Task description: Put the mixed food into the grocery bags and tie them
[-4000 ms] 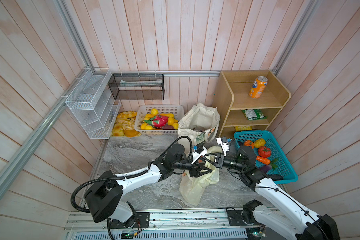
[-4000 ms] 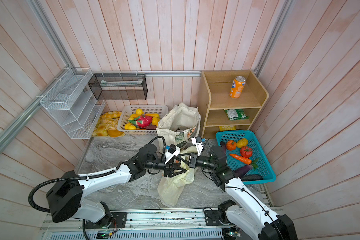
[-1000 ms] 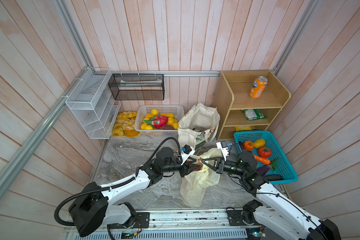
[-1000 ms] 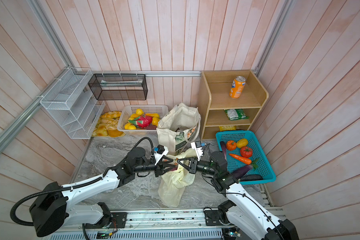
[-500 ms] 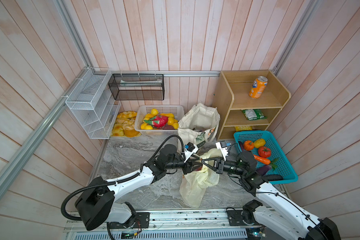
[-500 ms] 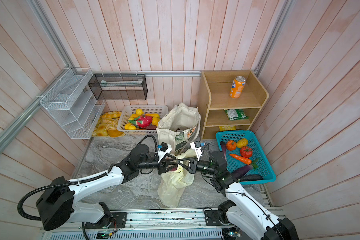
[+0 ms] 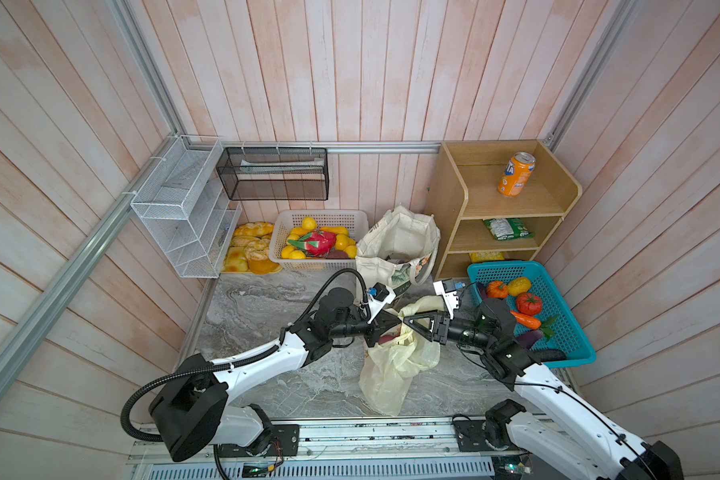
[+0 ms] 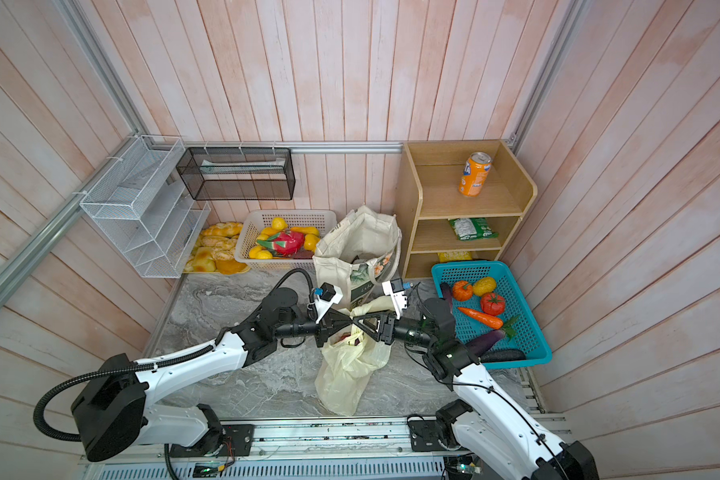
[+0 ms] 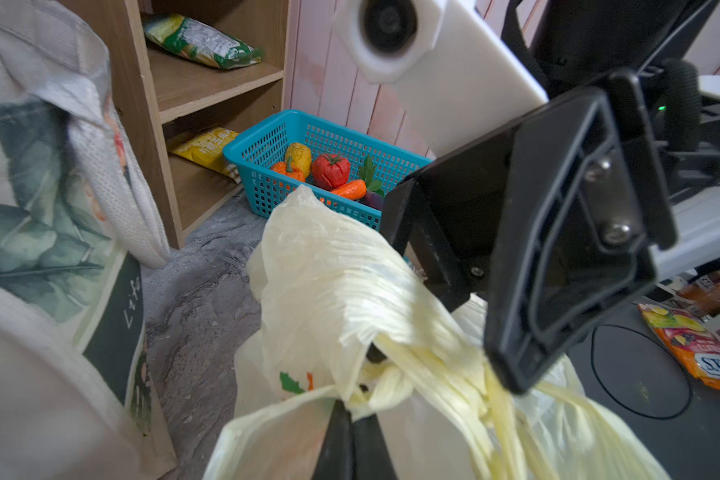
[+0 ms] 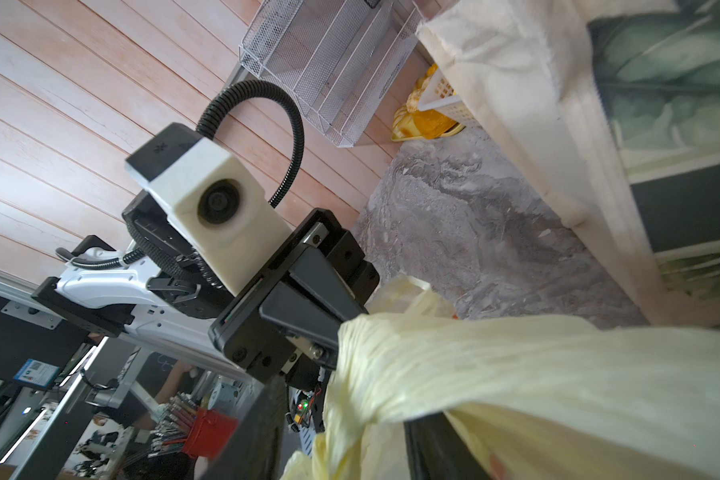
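Beside the tote (image 7: 395,245), the left gripper (image 7: 396,320) has now pinched the bag handle (image 9: 433,353), while the right gripper (image 7: 407,319) has opened around it.

Left arm (image 7: 258,365) and right arm (image 7: 558,395): white shells, black joints. Ribbed black hose (image 10: 298,139) arches off the left wrist. White camera block (image 7: 382,302) on each wrist, blue plug atop. Right gripper (image 7: 409,322): black triangular open-frame fingers (image 9: 558,249), two silver screws (image 9: 616,233). Small green light (image 9: 661,108) behind, possibly an LED.
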Controlling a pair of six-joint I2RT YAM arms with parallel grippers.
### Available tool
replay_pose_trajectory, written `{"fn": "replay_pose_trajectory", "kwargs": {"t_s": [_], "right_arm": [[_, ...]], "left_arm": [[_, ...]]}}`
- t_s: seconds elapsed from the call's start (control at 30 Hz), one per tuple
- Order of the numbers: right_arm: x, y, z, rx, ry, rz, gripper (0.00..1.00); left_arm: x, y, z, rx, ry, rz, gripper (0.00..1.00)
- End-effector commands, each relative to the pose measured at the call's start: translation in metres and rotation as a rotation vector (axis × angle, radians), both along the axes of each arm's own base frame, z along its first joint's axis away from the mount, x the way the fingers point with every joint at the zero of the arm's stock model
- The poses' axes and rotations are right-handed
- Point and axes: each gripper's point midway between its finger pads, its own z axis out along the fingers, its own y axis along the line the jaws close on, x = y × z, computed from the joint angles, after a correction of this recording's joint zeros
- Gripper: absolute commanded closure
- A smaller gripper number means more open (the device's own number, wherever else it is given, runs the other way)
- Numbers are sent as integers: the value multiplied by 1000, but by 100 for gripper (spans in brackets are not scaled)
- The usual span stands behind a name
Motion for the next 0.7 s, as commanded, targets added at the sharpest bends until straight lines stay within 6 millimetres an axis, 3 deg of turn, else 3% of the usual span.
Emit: {"fn": "replay_pose_trajectory", "kwargs": {"t_s": [0.0,0.13,0.33,0.67], "right_arm": [[2,-18,5,-52,8,-92,49],[-5,-33,10,-72,17,-150,53],[-29,-41,0,-94,64,-138,96],[-53,-21,-28,-99,113,-51,96]], "left_arm": [[7,7,1,8,-13,51,100],[9,5,-3,19,2,47,100],[10,2,-5,23,10,37,100],[11,0,-6,24,13,31,100]]}}
